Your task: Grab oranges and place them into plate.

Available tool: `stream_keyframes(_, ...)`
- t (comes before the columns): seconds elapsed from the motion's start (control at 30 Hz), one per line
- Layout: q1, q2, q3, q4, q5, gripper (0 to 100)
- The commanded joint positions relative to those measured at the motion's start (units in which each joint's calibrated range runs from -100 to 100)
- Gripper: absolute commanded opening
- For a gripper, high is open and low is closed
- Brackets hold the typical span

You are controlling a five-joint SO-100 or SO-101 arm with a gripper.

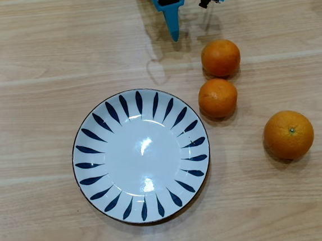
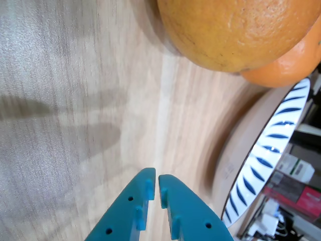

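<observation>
A: Still on step one, approaching first fruit. Blue two-finger hand hovering empty, tips nearly touching, gripping nothing.

B: Target?

A: Nearest round dimpled orange, just beside the hand on the pale wooden surface. Second orange right behind it, larger orange well apart. White round ceramic plate with dark blue leaf strokes sitting empty.

B: Next?

A: Probably opening wide, swinging over the fruit, dropping down.

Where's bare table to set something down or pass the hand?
Free: the whole stretch left of the plate, and the strip below the big orange. Crowded: the gap between the plate's right rim and the two small oranges, near the hand.
</observation>
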State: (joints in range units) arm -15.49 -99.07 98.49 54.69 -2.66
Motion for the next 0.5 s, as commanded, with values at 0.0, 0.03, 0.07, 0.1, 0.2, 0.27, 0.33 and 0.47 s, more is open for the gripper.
stream_keyframes(0.0, 0.0, -0.7, -0.2, 0.3, 0.1, 2)
stream_keyframes(0.03, 0.0, -0.7, -0.2, 0.3, 0.1, 2)
stream_keyframes(0.07, 0.0, -0.7, -0.2, 0.3, 0.1, 2)
stream_keyframes(0.1, 0.0, -0.7, -0.2, 0.3, 0.1, 2)
stream_keyframes(0.2, -0.1, -0.7, -0.2, 0.3, 0.1, 2)
stream_keyframes(0.27, -0.8, -0.6, -0.3, 0.3, 0.3, 2)
stream_keyframes(0.33, -2.0, -0.6, -0.3, 0.3, 0.4, 2)
stream_keyframes(0.47, -2.4, -0.6, -0.3, 0.3, 0.5, 2)
